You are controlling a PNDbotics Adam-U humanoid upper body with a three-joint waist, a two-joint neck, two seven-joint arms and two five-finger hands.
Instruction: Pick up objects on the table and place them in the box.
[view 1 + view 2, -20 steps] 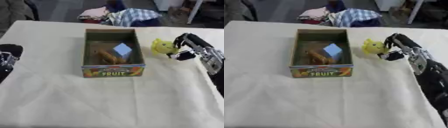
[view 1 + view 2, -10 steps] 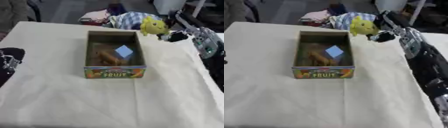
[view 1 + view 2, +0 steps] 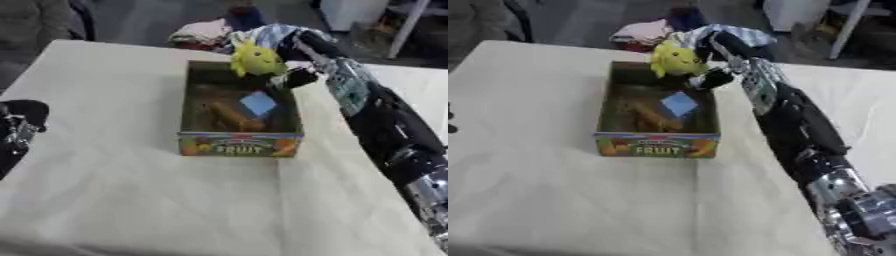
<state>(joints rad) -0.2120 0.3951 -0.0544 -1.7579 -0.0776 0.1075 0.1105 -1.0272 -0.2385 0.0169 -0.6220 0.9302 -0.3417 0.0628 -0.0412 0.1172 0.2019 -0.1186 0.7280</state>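
Observation:
My right hand is shut on a yellow plush toy and holds it in the air over the far end of the cardboard fruit box. Inside the box lie an orange-brown object and a light blue square piece. The right arm stretches from the lower right across the box's right side. My left hand hovers over the left edge of the table, its fingers unclear.
A cream cloth covers the table. Beyond the far edge lies a pile of clothes. White furniture legs stand at the upper right. Bare cloth stretches in front of the box and to its left.
My right hand has carried the yellow toy leftward from beside the box's right rim to above its far end. The camera view has shifted slightly.

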